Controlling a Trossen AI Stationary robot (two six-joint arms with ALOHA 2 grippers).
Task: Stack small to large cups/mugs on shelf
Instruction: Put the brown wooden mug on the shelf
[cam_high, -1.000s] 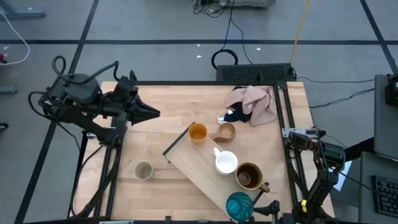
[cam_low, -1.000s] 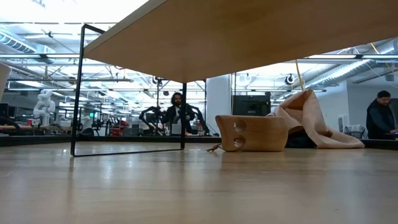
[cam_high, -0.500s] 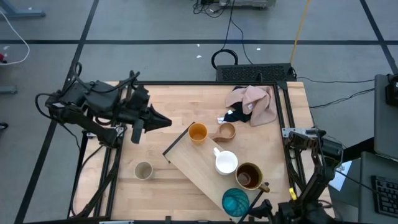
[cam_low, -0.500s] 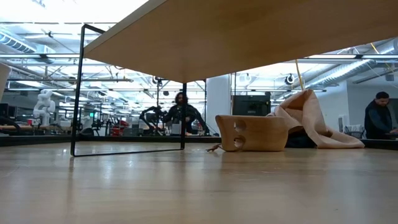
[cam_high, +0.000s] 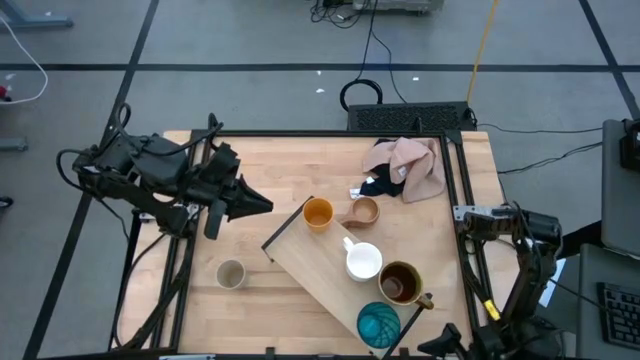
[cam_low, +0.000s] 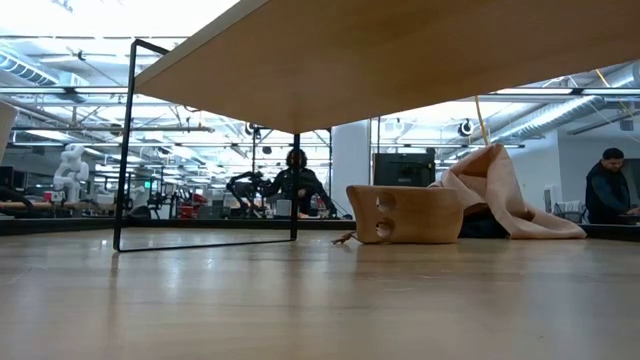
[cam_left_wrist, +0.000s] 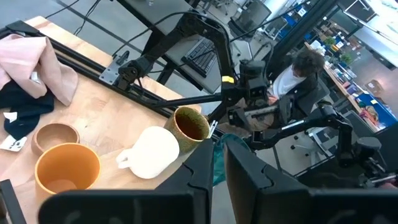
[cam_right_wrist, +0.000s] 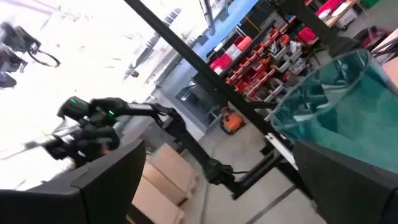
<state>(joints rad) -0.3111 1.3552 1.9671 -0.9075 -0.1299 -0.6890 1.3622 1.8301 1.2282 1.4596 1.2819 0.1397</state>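
**Left claw aimed at the cups, right claw nearly out of sight**

We see the left claw, fingers together and empty, pointing toward the orange cup just ahead on the shelf. Beside the claw sits the beige-grey cup, alone on the counter. The right claw gapes near the teal cup, mostly cut off.
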